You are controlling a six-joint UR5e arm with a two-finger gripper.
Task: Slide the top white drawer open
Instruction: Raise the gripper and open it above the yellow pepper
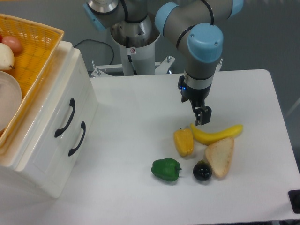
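Two white drawers sit in one cabinet (47, 154) at the counter's (140, 108) left edge, each with one curved black handle. The top white drawer (51, 110) is shut flush. A yellow woven basket (33, 47) on the cabinet holds pale rounded items. Five foods lie right of centre: one yellow pepper (183, 142), one banana (216, 134), one bread slice (220, 157), one green pepper (166, 169), one dark round fruit (202, 171). The hand (203, 117) points down high above the foods, holding nothing; its opening cannot be judged.

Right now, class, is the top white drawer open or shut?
Shut. The top white drawer has its front flush with the lower drawer, and no gap or interior shows. The hand is away from it, high above the foods.
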